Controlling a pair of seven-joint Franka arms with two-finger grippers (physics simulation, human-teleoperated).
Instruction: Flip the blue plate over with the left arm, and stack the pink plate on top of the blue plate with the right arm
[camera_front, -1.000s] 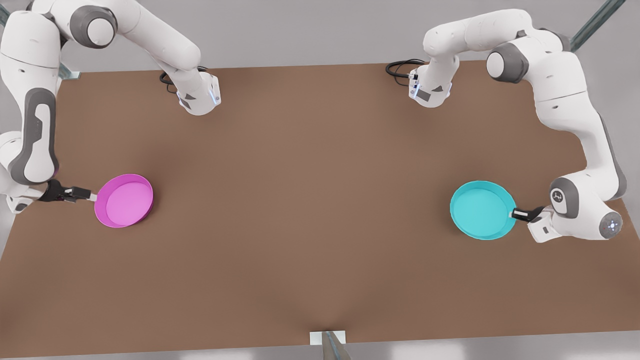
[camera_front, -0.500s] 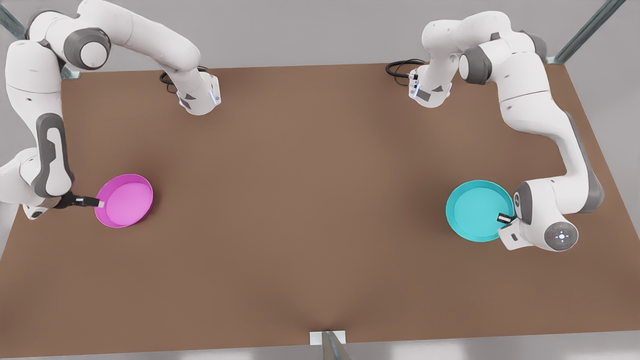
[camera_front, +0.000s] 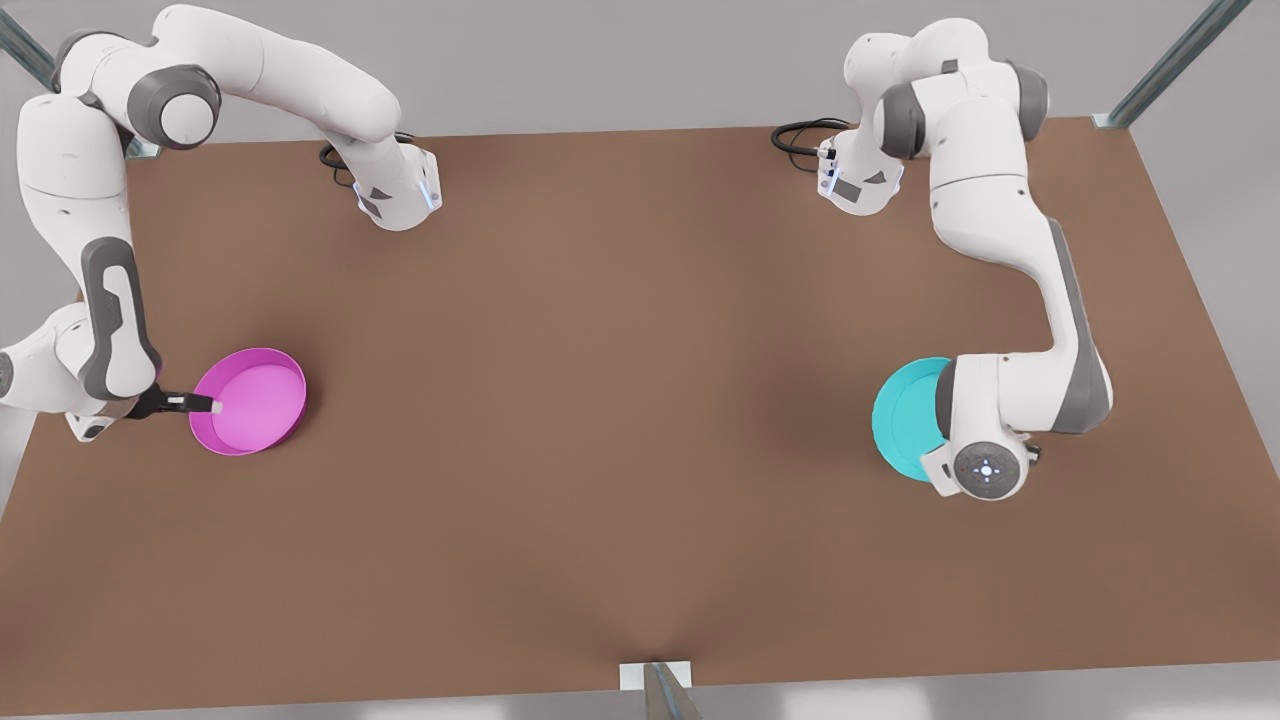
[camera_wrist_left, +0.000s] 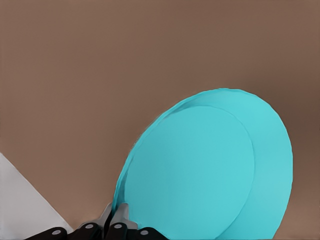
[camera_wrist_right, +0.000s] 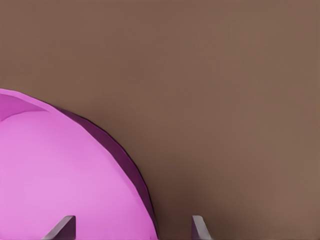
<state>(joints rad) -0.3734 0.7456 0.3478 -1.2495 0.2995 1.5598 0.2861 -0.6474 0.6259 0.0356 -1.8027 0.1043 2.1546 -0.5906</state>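
Observation:
The blue plate (camera_front: 903, 415) is tilted up on edge at the front view's right, with its far side hidden behind my left arm's wrist. In the left wrist view my left gripper (camera_wrist_left: 114, 223) is shut on the rim of the blue plate (camera_wrist_left: 200, 170). The pink plate (camera_front: 250, 400) lies flat and open side up at the front view's left. My right gripper (camera_front: 205, 405) is open at its outer edge. The right wrist view shows the rim of the pink plate (camera_wrist_right: 60, 170) lying between the spread fingers of my right gripper (camera_wrist_right: 131, 227).
The brown table (camera_front: 640, 400) stretches wide between the two plates. Both arm bases (camera_front: 398, 195) and black cables (camera_front: 800, 135) sit along the back edge. A small metal post (camera_front: 655, 690) stands at the middle of the front edge.
The left arm has swung over toward the front view's left, raising the blue plate's held rim so the plate tilts up. The right gripper has edged in over the pink plate's rim.

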